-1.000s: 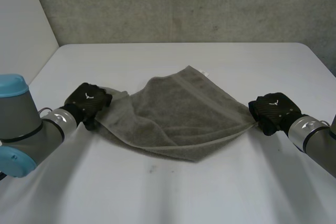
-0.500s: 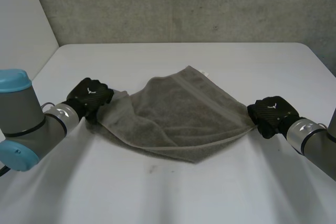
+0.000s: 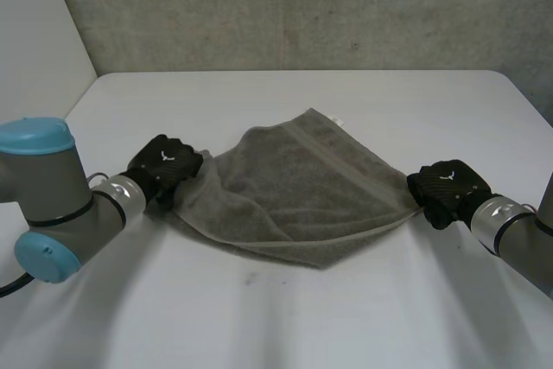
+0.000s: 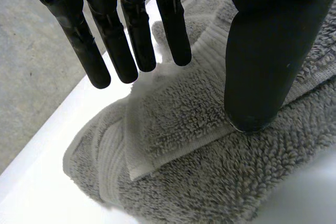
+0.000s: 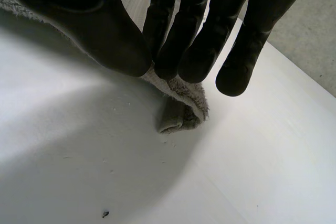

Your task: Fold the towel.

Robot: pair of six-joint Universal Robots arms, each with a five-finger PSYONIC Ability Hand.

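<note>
Grey towel (image 3: 294, 196) seen mid-tabletop (image 3: 259, 317), drawn out as flattened diamond. Long axis run 9 to 3 o'clock; tagged corner pointed to 12, opposite corner to 6.

Left hand (image 3: 166, 166) set at 9 o'clock corner: fingers (image 4: 131, 35) held straight and apart, thumb tip pressed onto doubled-over cloth, nothing clamped.

Right hand (image 3: 445, 183) at 3 o'clock corner: cloth pinched between thumb and closed-up fingers, corner tip left poking out past fingertips.

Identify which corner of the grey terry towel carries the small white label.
The far corner, pointing at the grey wall: the white label juts from its tip. The other corners show none.
</note>
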